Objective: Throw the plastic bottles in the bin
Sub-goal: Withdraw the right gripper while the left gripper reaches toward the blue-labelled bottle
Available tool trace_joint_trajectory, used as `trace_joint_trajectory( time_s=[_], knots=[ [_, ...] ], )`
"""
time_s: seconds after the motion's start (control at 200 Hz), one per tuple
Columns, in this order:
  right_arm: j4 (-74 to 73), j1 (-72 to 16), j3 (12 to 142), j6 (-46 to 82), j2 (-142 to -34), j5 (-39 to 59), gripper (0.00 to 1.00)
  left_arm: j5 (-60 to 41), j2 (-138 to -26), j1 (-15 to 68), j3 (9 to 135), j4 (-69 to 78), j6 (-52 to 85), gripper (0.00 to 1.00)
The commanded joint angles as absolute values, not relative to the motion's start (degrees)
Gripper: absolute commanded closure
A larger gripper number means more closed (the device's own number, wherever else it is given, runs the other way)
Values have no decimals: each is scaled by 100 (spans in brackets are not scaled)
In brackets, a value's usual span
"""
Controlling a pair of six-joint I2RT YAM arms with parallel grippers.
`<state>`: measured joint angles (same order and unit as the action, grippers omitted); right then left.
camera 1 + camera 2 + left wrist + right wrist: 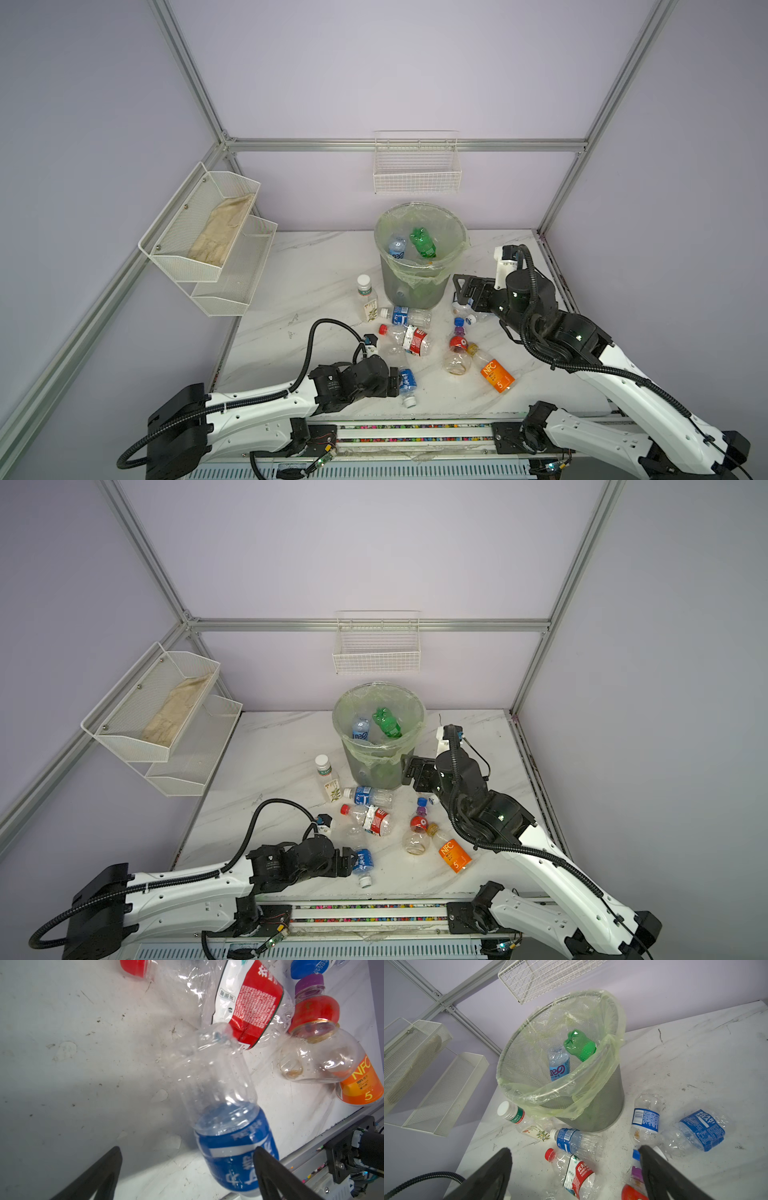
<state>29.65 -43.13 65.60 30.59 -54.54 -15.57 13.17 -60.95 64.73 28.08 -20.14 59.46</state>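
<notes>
Since the left gripper (187,1148) is set wide open around the blue-label bottle (234,1147), which is seen off-centre near the front edge of the table (316,270), the bottle may be squirted off it when the jaws are closed. The right gripper (574,1148) is held wide and empty beside the bin (612,1105), in which a green bottle (580,1045) and a pale-label bottle (559,1064) are seen.
</notes>
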Motion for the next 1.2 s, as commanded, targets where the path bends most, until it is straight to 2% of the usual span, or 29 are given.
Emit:
trace_joint_trajectory(
  time_s=[0.0, 0.875, 1.025, 1.195],
  knots=[
    [3001, -4315, 6518, 3225, -5304, -1584, 2, 1437, -6356, 6535, 3310, -1716, 6016, 4],
    [3303, -4315, 6262, 3251, -4801, -1800, 2, 1153, -8022, 6601, 3753, -766, 6069, 10],
    [3331, -4315, 6205, 3269, -4746, -1828, 3, 1206, -7980, 6596, 3710, -787, 6127, 21],
    [3344, -4315, 6129, 3294, -4703, -1828, 2, 1566, -7570, 6603, 3565, -1035, 6287, 54]
  ],
)
